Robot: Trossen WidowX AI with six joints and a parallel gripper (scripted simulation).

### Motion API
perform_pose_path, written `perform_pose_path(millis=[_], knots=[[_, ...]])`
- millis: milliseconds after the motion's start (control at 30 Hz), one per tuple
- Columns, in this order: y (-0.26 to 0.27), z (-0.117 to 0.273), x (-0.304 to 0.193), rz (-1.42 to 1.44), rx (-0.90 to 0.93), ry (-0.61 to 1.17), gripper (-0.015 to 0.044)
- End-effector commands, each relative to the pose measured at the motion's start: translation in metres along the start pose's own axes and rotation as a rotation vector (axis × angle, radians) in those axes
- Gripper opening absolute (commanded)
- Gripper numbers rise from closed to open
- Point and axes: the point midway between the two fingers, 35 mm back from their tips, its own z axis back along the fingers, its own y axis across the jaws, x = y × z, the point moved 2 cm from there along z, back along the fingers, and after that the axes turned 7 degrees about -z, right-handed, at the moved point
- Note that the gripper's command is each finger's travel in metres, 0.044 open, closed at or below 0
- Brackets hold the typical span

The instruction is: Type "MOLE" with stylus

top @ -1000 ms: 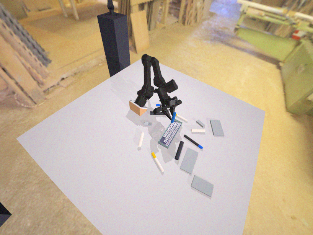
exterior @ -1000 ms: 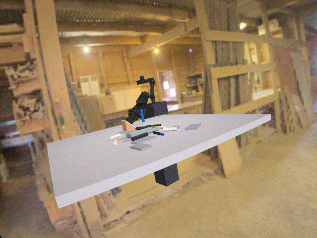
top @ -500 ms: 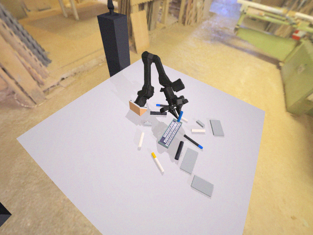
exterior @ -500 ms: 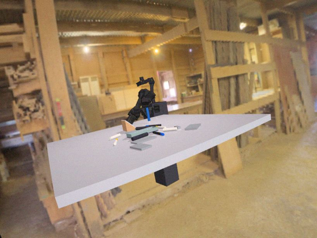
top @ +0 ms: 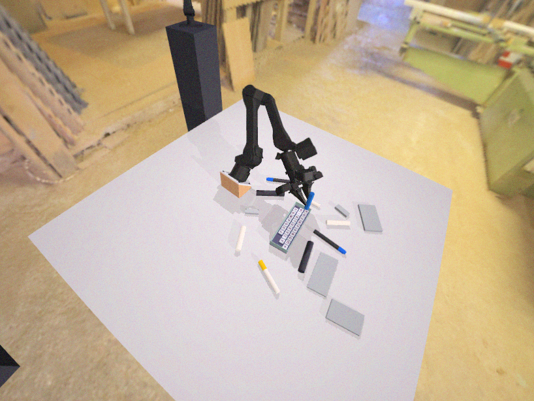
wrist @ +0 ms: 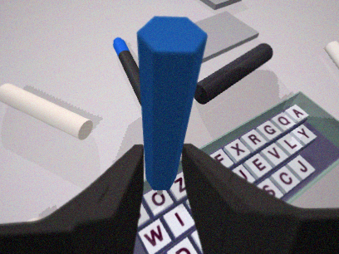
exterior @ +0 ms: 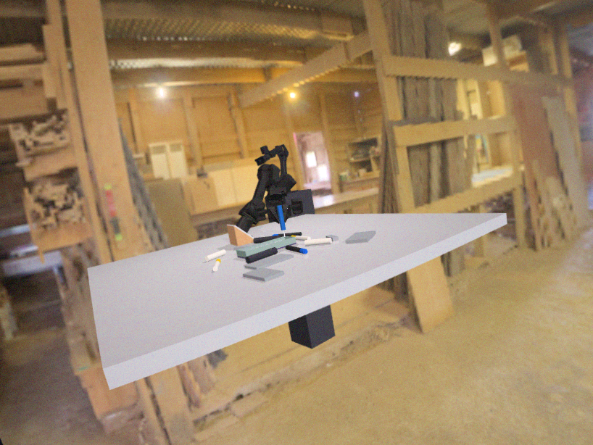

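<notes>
The tool (top: 307, 199) (exterior: 281, 210) (wrist: 163, 152), clamped on an upright blue hexagonal stylus (top: 309, 200) (exterior: 280, 217) (wrist: 168, 100), points its tip at the O key (wrist: 159, 199) of the keyboard (top: 290, 226) (exterior: 266, 246) (wrist: 332, 109).

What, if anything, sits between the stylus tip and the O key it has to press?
Nothing visible does. In the wrist view the gripper holds the stylus, its tip right at the O key. Whether the tip touches the key, I cannot tell.

Beside the keyboard (top: 290, 226) (exterior: 266, 247) (wrist: 249, 159) lie pens (top: 329, 241) (exterior: 296, 249) (wrist: 130, 68) and slabs (top: 322, 274) (exterior: 263, 274) (wrist: 228, 35).
</notes>
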Motion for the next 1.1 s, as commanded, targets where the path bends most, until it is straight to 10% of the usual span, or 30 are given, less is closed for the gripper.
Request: perform_pose_path(millis=[0,1067], knots=[[-0.001,-0.002,-0.001,-0.005,-0.003,-0.008,0.0053],[-0.003,-0.012,-0.016,-0.005,-0.004,-0.007,0.0081]])
